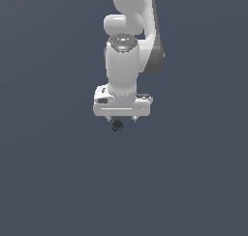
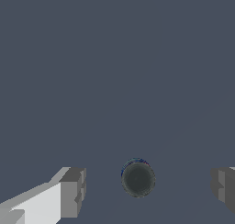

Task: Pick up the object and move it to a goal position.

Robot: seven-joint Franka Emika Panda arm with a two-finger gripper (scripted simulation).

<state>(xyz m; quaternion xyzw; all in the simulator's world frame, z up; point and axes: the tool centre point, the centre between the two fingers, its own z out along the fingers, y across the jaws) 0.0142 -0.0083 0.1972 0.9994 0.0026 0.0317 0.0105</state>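
Observation:
The object (image 2: 138,178) is a small dark cylinder with faint blue tints. In the wrist view it lies between my two grey fingertips (image 2: 73,193), with a clear gap on each side. My gripper (image 2: 147,191) is open and touches nothing. In the exterior view the white arm points straight down, and the object (image 1: 117,125) peeks out just below the gripper (image 1: 123,119). The fingers themselves are mostly hidden there by the white hand.
Plain dark grey-blue ground fills both views. Nothing else shows apart from the white arm's upper links (image 1: 131,27) rising out of the exterior view's top.

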